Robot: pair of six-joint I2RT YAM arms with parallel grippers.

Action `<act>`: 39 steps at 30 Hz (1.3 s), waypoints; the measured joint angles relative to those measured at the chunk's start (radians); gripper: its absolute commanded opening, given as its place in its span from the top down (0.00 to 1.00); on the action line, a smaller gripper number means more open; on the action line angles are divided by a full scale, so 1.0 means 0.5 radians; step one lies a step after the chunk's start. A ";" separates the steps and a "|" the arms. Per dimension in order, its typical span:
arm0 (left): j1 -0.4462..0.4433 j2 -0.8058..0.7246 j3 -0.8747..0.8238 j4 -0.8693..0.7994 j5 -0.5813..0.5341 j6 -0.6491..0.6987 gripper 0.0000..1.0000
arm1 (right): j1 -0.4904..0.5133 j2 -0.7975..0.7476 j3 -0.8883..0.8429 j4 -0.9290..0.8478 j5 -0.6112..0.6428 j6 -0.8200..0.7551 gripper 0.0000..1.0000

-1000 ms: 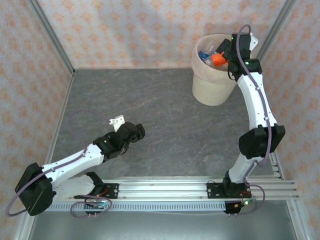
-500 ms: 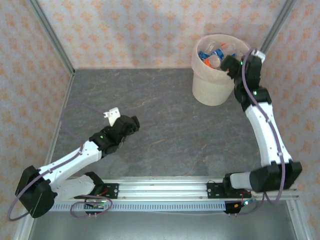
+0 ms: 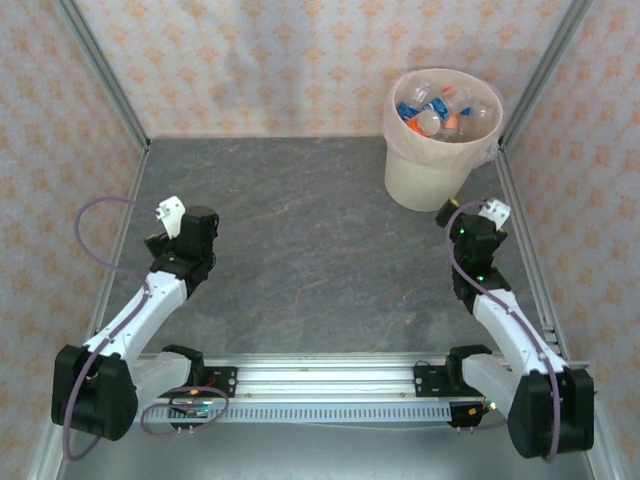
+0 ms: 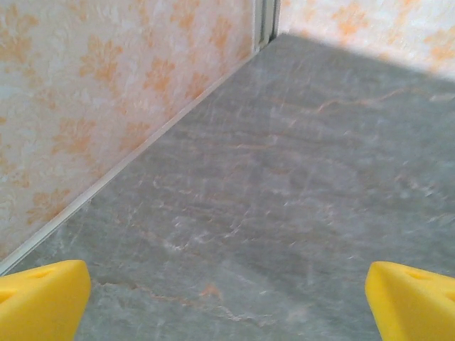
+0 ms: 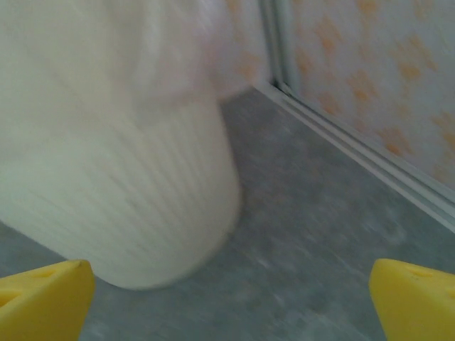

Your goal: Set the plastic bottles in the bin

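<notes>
Small clear plastic bottles (image 3: 437, 108) fill the round cream-white bin (image 3: 425, 180) at the grey worktop's (image 3: 320, 230) far right corner, while the left end effector (image 4: 227, 298) and right end effector (image 5: 227, 298) gape empty, so the job looks done.

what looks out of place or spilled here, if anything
Nothing stands out. The bin stands upright in the far right corner with the bottles piled inside, and the left gripper and right gripper are open and empty.

No legible text, labels on the plastic bottles (image 3: 437, 108) inside the bin (image 3: 425, 185) at the table's (image 3: 320, 240) far right corner read as red, orange and blue patches, lettering too small to make out.
</notes>
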 measured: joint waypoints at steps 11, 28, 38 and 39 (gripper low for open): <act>0.068 0.588 -0.183 0.697 0.375 0.513 0.00 | -0.019 0.766 -0.010 0.185 0.039 -0.165 0.01; 0.172 0.796 -0.420 1.624 0.887 0.750 0.00 | -0.192 1.072 -0.235 1.100 -0.546 -0.404 0.01; 0.171 0.796 -0.420 1.700 0.894 0.755 0.00 | -0.192 1.075 -0.192 1.144 -0.546 -0.411 0.01; 0.171 0.796 -0.420 1.701 0.894 0.755 0.00 | -0.192 1.075 -0.192 1.145 -0.546 -0.411 0.01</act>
